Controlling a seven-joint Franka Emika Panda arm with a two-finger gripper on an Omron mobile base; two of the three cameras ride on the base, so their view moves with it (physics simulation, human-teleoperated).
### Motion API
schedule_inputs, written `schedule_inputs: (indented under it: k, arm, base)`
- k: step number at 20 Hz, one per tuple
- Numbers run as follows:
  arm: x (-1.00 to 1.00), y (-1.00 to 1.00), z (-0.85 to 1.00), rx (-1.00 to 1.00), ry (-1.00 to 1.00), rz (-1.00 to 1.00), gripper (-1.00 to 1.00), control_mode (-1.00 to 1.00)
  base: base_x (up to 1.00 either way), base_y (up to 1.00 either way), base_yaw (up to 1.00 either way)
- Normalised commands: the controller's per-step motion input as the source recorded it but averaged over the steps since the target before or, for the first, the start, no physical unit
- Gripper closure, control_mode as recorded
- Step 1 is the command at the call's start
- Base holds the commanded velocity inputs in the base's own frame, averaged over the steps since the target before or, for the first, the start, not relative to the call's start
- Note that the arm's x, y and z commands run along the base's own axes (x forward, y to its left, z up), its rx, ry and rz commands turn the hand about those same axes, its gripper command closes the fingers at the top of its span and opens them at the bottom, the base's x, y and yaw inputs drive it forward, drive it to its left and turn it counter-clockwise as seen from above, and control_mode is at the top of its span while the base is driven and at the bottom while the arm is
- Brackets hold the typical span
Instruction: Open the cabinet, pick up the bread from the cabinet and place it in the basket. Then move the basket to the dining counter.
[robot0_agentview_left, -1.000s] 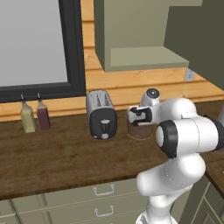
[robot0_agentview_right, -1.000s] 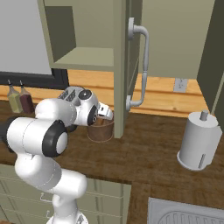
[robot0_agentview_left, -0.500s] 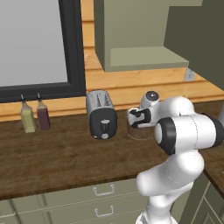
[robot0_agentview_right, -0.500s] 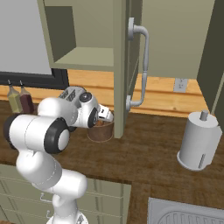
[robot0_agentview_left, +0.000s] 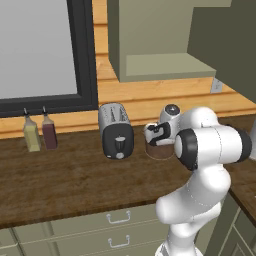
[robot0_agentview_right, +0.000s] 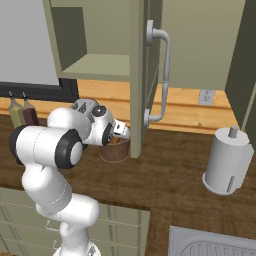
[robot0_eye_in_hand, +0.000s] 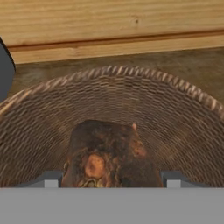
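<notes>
Gripper (robot0_eye_in_hand: 109, 183) jaws apart over bread (robot0_eye_in_hand: 109, 155) inside basket (robot0_eye_in_hand: 183, 118); no readable writing.

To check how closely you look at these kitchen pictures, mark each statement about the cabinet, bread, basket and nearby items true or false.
1. The cabinet door stands open. True.
2. The bread lies on the cabinet shelf. False: it lies inside the basket.
3. The basket stands on the counter beside the toaster. True.
4. The jaws are clamped shut. False: they stand open on either side of the bread.
5. Two bottles stand left of the toaster. True.
</notes>
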Motion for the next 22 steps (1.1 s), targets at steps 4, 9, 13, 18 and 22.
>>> schedule_inputs:
  k: [4, 9, 13, 18, 22]
  arm:
    - [0.08, 0.00, 0.00, 0.00, 0.00, 0.00, -1.00, -1.00]
    - [0.04, 0.00, 0.00, 0.00, 0.00, 0.00, -1.00, -1.00]
    - [-0.04, 0.00, 0.13, 0.00, 0.00, 0.00, -1.00, -1.00]
    - [-0.56, -0.01, 0.33, 0.00, -0.01, 0.00, -1.00, -1.00]
    - [-0.67, -0.09, 0.41, 0.00, 0.00, -0.04, -1.00, -1.00]
  base:
    - [0.00, 0.00, 0.00]
    - [0.00, 0.00, 0.00]
    - [0.00, 0.00, 0.00]
    - [0.00, 0.00, 0.00]
    - [0.00, 0.00, 0.00]
